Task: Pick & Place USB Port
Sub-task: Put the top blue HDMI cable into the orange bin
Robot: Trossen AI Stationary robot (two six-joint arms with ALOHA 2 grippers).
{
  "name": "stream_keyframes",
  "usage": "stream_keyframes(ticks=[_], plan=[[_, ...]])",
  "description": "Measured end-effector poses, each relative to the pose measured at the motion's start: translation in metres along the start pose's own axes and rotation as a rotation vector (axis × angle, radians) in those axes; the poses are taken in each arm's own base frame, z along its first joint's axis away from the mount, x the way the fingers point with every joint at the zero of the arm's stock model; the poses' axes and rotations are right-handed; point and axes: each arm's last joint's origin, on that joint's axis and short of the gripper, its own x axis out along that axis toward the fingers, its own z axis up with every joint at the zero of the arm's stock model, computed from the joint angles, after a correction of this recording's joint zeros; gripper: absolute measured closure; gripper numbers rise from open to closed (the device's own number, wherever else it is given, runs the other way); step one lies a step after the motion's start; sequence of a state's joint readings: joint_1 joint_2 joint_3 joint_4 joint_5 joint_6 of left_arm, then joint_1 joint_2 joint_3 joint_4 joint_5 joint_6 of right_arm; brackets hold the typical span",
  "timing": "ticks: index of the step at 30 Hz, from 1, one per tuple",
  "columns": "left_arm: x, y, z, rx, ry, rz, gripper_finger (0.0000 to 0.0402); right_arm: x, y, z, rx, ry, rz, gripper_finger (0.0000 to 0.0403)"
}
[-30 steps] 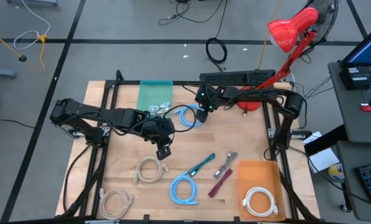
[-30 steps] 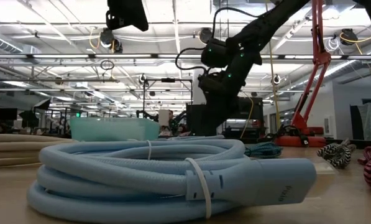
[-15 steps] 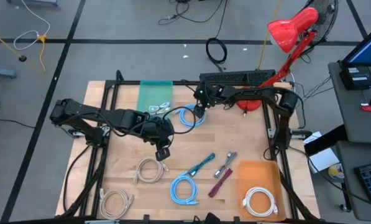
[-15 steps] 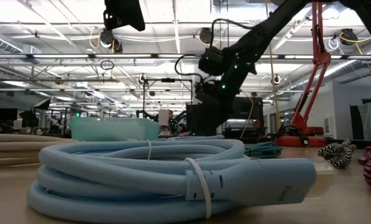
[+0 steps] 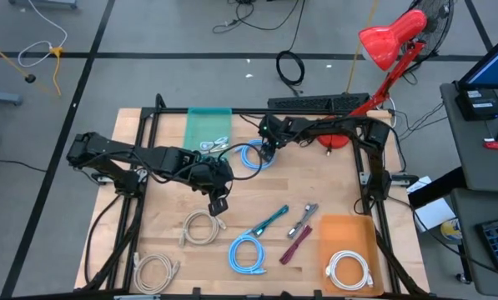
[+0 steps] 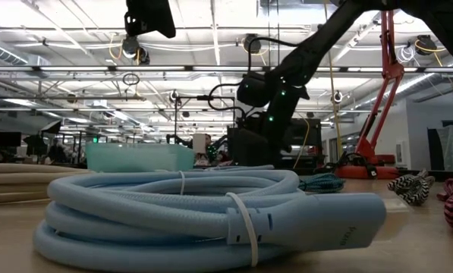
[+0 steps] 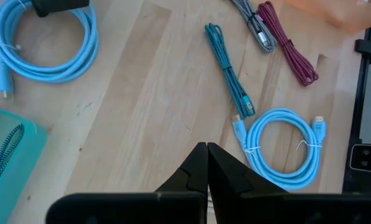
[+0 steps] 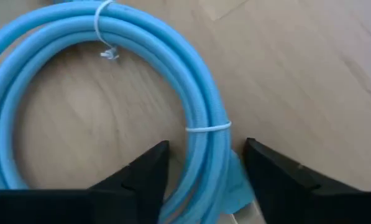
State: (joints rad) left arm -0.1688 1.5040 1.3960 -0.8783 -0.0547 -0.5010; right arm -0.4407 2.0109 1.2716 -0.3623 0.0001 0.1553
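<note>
Right hand (image 8: 201,168) | fingers astride | smooth round blue cable coil (image 8: 110,81)

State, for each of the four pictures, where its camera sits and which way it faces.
High: overhead, facing down; both arms, table.
Low: table height, facing level; front blue cable coil, right arm behind.
Left wrist: faces down; shut left gripper.
Right wrist: faces down; right gripper straddling rear blue cable coil, also seen from overhead.

The right gripper (image 5: 268,151) covers part of the light blue cable coil (image 5: 253,156) (near the table's far edge).
</note>
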Motion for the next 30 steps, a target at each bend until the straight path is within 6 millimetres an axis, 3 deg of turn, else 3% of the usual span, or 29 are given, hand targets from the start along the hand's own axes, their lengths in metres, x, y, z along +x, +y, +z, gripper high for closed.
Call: stream_keyframes(ticks=[6,12,17,22,25,30], plan=[[0.0,0.0,0.001,0.015,-0.009,-0.004,0.0396,-0.005,0.009,-0.006,-0.01,0.046,0.004,0.0345],[0.0,0.0,0.001,0.015,-0.012,-0.006,0.0396,-0.039,0.019,-0.006,0.035,0.023,0.015,0.0347],[0.0,-0.001,0.002,0.016,-0.015,-0.008,0.0396,-0.103,0.024,-0.002,0.127,-0.112,0.013,0.0347],[0.0,-0.001,0.002,0.019,-0.017,-0.009,0.0396,-0.166,0.036,-0.019,0.174,-0.186,0.069,0.0347],[0.0,-0.001,0.002,0.02,-0.016,-0.009,0.0396,-0.204,0.045,-0.039,0.195,-0.183,0.099,0.0347],[0.0,-0.003,0.0,0.026,-0.014,-0.014,0.0396,-0.246,0.064,-0.088,0.196,-0.092,0.095,0.0347]])
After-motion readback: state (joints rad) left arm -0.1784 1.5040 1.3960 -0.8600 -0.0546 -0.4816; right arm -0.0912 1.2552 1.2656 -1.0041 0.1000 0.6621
